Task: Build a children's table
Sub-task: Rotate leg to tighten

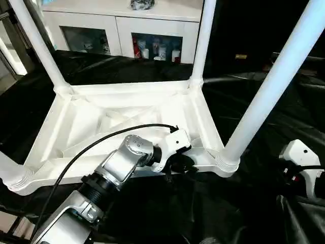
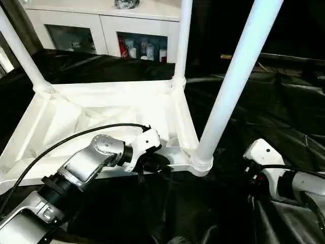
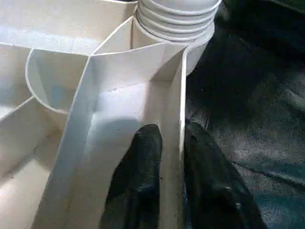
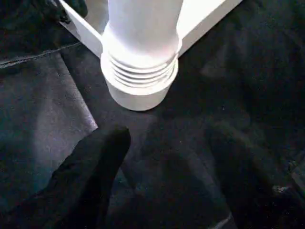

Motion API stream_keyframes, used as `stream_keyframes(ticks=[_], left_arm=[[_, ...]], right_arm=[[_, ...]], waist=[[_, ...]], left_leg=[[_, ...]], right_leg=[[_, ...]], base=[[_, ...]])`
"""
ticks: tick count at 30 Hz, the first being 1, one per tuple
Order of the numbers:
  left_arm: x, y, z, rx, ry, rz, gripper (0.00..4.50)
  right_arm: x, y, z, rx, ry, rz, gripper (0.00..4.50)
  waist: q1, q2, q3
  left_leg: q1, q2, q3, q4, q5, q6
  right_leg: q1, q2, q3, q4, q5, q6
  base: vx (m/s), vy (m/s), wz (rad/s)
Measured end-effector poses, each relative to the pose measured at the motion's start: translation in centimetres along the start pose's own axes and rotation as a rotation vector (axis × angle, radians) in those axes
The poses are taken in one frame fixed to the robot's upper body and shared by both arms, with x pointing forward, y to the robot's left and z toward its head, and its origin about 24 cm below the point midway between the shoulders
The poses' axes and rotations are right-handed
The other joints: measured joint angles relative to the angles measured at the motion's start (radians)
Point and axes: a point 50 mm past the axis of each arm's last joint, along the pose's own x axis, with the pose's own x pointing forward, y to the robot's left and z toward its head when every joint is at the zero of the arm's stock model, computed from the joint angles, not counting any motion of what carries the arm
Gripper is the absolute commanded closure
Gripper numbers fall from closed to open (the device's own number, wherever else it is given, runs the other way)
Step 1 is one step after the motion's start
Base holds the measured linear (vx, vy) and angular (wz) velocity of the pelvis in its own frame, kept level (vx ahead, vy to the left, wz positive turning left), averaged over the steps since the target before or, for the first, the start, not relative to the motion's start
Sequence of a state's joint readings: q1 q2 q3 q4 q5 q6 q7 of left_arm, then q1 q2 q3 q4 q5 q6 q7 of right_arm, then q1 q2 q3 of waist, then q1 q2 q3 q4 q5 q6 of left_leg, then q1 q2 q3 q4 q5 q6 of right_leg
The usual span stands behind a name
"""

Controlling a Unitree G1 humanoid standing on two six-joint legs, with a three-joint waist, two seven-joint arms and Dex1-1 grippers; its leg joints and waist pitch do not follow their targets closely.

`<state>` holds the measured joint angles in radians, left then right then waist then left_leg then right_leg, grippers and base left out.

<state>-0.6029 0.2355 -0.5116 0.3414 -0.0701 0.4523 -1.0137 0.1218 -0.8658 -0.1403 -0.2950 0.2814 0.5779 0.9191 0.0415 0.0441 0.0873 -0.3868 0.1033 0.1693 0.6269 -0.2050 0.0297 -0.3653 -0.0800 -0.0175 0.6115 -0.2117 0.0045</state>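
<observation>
The children's table lies upside down on black cloth, its ribbed white tabletop (image 1: 127,109) facing up. White legs stand in the corner sockets: far left (image 1: 38,43), far right (image 1: 203,40), near right (image 1: 274,81). At the near left, a ribbed leg base (image 1: 12,175) shows in its socket. My left gripper (image 3: 174,131) straddles the near rim wall (image 3: 182,95) close to the near right socket, one black finger inside and one outside, still slightly open. To the right of that socket, my right gripper (image 4: 169,138) hangs open over the cloth with nothing between its fingers.
A white cabinet (image 1: 127,30) with glass doors stands behind the work table. Wrinkled black cloth (image 1: 244,208) covers the work surface around the tabletop. A black cable (image 1: 101,142) arcs over my left forearm.
</observation>
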Motion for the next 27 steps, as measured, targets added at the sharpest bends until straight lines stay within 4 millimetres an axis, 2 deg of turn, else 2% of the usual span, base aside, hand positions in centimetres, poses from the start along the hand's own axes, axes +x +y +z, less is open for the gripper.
stream_keyframes(ticks=[10, 12, 17, 21, 24, 27], left_arm=[[-0.1, -0.2, 0.1, 0.021, 0.009, -0.024, 4.47], [-0.2, -0.2, 0.1, 0.027, 0.007, -0.027, 4.5], [-1.0, -0.4, -0.4, 0.047, -0.014, -0.035, 4.5], [-3.0, -0.6, -1.7, 0.06, -0.024, -0.017, 4.5], [-4.7, -0.8, -2.7, 0.061, -0.018, 0.01, 4.5], [-5.3, -1.0, -3.0, 0.06, -0.019, 0.021, 4.5]], right_arm=[[0.7, 0.5, 0.1, 0.004, -0.019, 0.019, 1.34], [0.9, 0.5, 0.3, 0.01, -0.036, 0.015, 1.08], [1.2, 0.7, 0.8, 0.034, -0.084, 0.034, 0.77], [1.5, 1.1, 1.2, 0.053, -0.131, 0.058, 0.5], [2.1, 1.4, 1.5, 0.056, -0.165, 0.066, 0.26], [3.3, 2.0, 2.2, 0.034, -0.21, 0.094, 0.04]], waist=[[0.003, 0.0, 0.0], [0.003, 0.001, 0.001], [-0.001, 0.003, 0.002], [-0.01, 0.006, 0.001], [-0.013, 0.001, 0.003], [-0.014, 0.0, 0.003]], left_leg=[[0.001, 0.0, 0.001, -0.004, 0.0, 0.0], [0.0, 0.0, 0.001, -0.005, 0.0, 0.0], [0.0, 0.0, 0.001, -0.008, 0.0, -0.001], [0.0, 0.0, 0.002, -0.011, 0.0, -0.001], [-0.001, 0.001, 0.001, -0.014, 0.0, -0.001], [-0.001, 0.001, 0.001, -0.015, 0.0, -0.001]], right_leg=[[-0.001, 0.0, 0.0, -0.001, 0.0, 0.0], [-0.002, 0.0, 0.0, -0.001, 0.0, 0.0], [-0.004, 0.0, 0.0, -0.001, 0.0, 0.0], [-0.009, 0.0, 0.0, -0.001, 0.0, 0.0], [-0.016, 0.0, -0.001, 0.0, 0.0, 0.0], [-0.018, 0.0, -0.001, -0.001, 0.0, 0.0]], base=[[0.0, 0.0, 0.0], [0.0, 0.0, 0.0], [0.0, 0.0, 0.0], [0.0, 0.0, 0.0], [0.0, 0.0, 0.0], [0.0, 0.0, 0.0]])
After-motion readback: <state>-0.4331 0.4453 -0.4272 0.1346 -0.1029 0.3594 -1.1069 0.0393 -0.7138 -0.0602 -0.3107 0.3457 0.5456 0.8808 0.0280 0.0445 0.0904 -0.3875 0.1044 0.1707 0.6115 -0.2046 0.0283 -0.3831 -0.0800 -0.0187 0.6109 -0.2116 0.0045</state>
